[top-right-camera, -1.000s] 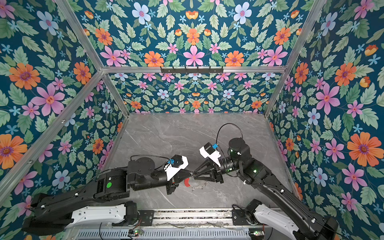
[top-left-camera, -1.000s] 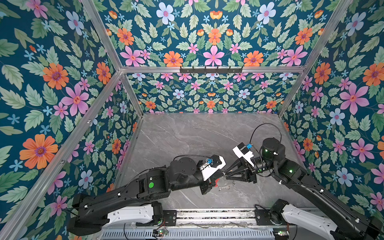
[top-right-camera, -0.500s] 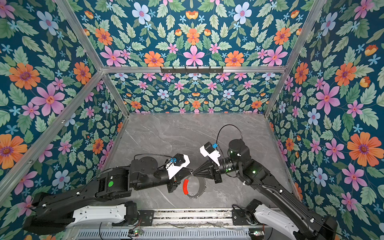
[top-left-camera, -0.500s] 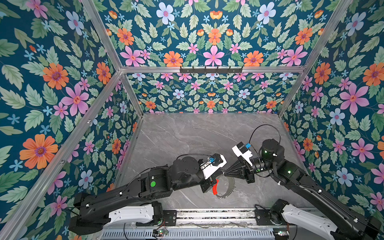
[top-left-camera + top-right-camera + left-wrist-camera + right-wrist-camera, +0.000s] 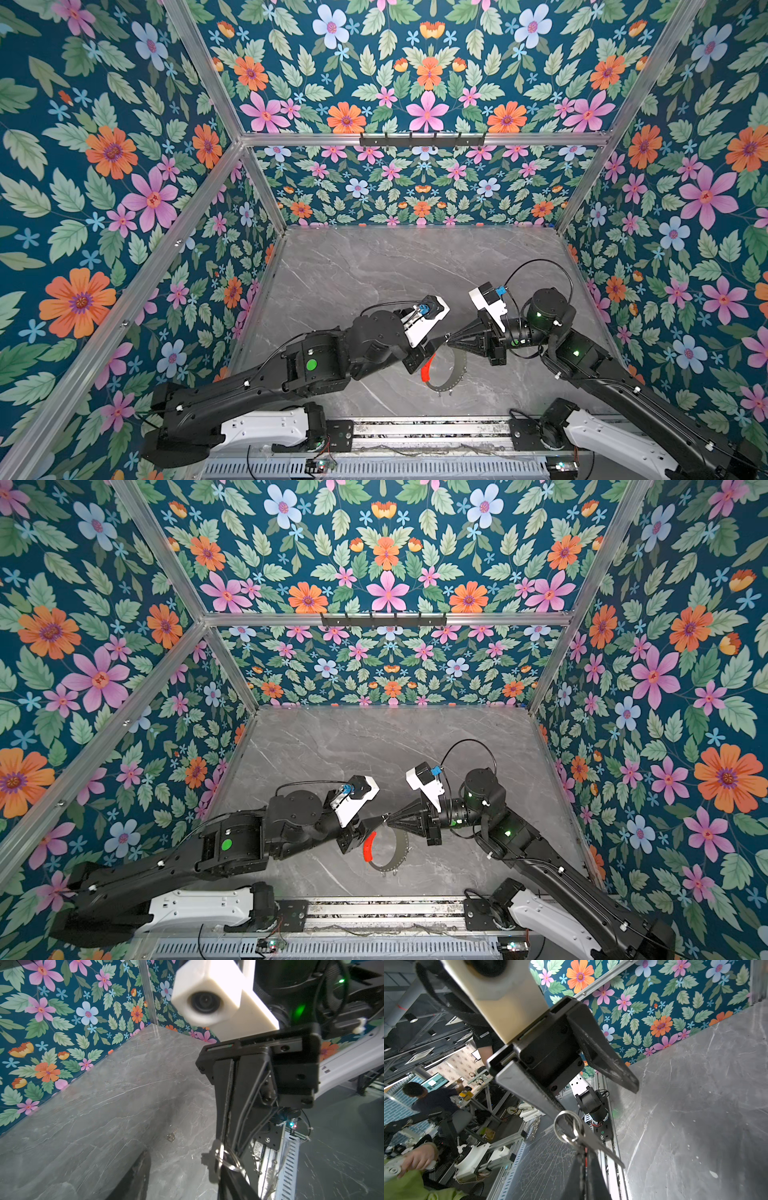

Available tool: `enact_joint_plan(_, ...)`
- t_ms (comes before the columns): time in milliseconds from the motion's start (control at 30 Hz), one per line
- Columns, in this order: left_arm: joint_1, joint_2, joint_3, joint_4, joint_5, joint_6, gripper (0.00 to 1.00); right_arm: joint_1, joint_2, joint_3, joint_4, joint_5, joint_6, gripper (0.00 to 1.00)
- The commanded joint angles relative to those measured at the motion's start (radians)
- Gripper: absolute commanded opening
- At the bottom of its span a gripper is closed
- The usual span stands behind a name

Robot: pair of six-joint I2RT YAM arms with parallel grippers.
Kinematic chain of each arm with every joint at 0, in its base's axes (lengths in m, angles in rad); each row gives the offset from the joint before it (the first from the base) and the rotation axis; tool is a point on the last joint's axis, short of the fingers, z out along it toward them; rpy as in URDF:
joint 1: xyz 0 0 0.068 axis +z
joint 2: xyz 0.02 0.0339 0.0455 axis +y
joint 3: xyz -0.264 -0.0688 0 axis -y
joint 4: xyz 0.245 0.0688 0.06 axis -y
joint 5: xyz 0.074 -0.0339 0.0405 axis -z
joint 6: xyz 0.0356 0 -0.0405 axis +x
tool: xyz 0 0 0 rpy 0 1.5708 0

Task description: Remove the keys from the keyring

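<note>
Grey marbled surface (image 5: 374,270) between floral walls (image 5: 124,166), loose key (image 5: 171,1136) lying apart, left fingers (image 5: 604,1059) spread, released, right fingers (image 5: 222,1105) clenched on a key (image 5: 593,1146) with small ring, red-sleeved keyring (image 5: 428,369) just beneath them.

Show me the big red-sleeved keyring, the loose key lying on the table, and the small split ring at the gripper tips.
keyring (image 5: 428,368), in a top view, on its red sleeve.
loose key (image 5: 171,1137), left wrist view, on its head.
split ring (image 5: 555,1126), right wrist view, on its wire rim.
</note>
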Motion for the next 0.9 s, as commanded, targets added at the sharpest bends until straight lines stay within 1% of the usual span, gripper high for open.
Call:
enact_joint_plan(0, 0.002, 0.054, 0.072, -0.061, -0.043, 0.02, 0.56, 0.01, 0.002, -0.009, 0.087, 0.031, 0.047, 0.0)
enact_joint_plan(167, 0.016, 0.156, 0.208, -0.187, -0.045, 0.045, 0.57, 0.019, -0.009, -0.041, 0.117, 0.07, 0.065, 0.0)
enact_joint_plan(300, 0.039, 0.205, 0.266, -0.238, -0.052, 0.037, 0.57, 0.02, -0.034, -0.079, 0.171, 0.108, 0.093, 0.0)
enact_joint_plan(433, 0.096, 0.199, 0.285, -0.226, -0.101, 0.002, 0.55, 0.02, -0.059, -0.107, 0.197, 0.154, 0.098, 0.0)
enact_joint_plan(500, 0.114, 0.166, 0.267, -0.193, -0.079, -0.01, 0.55, 0.02, -0.08, -0.122, 0.203, 0.198, 0.1, 0.0)
enact_joint_plan(600, 0.13, 0.095, 0.202, -0.124, -0.003, -0.023, 0.52, 0.02, -0.117, -0.132, 0.183, 0.266, 0.085, 0.0)
enact_joint_plan(667, 0.141, 0.03, 0.138, -0.064, 0.1, -0.025, 0.48, 0.021, -0.137, -0.133, 0.161, 0.305, 0.074, 0.0)
enact_joint_plan(700, 0.144, -0.002, 0.104, -0.03, 0.164, -0.021, 0.47, 0.019, -0.141, -0.131, 0.153, 0.317, 0.071, 0.0)
enact_joint_plan(767, 0.144, -0.066, 0.026, 0.063, 0.282, -0.023, 0.5, 0.019, -0.139, -0.123, 0.146, 0.32, 0.069, 0.0)
enact_joint_plan(867, 0.146, -0.073, -0.012, 0.098, 0.331, -0.03, 0.54, 0.019, -0.127, -0.112, 0.148, 0.323, 0.073, 0.0)
